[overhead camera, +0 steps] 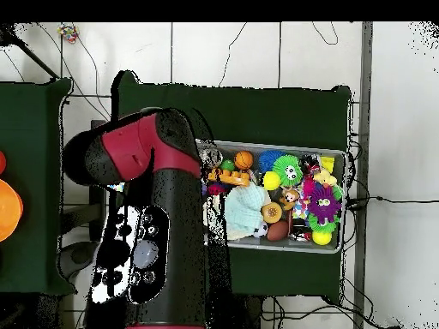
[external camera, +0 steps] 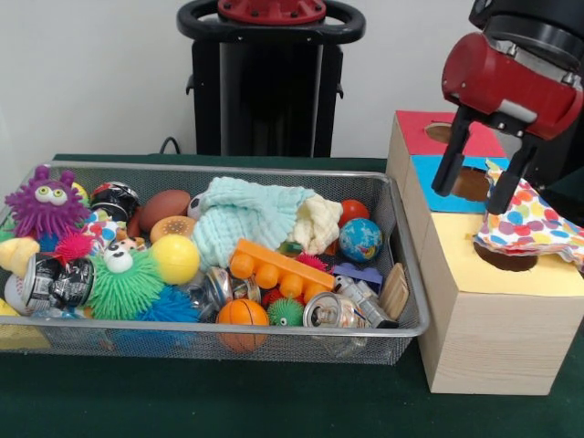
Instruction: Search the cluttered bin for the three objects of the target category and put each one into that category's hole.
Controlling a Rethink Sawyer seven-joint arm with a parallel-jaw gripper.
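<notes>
The wire mesh bin (external camera: 228, 169) holds a mint green cloth (external camera: 242, 219) and a small cream cloth (external camera: 319, 222) among toys. A white polka-dot cloth (external camera: 529, 224) lies crumpled on the yellow panel (external camera: 465, 265) of the wooden box, partly over its round hole (external camera: 504, 257). My gripper (external camera: 470, 199) hangs just above the blue and yellow panels, fingers spread wide. One finger (external camera: 513, 178) stands against the cloth's raised corner. In the overhead view my arm (overhead camera: 163, 223) covers the boxes and the gripper; the bin (overhead camera: 339, 154) and the mint cloth (overhead camera: 244, 210) show.
The red-panelled box (external camera: 429, 123) and the blue-panelled box (external camera: 433, 173) stand behind the yellow one. The bin also holds a purple spiky toy (external camera: 46, 205), a green spiky toy (external camera: 123, 287), an orange block (external camera: 278, 265), a globe ball (external camera: 360, 239) and cans. The black pedestal (external camera: 269, 82) stands behind.
</notes>
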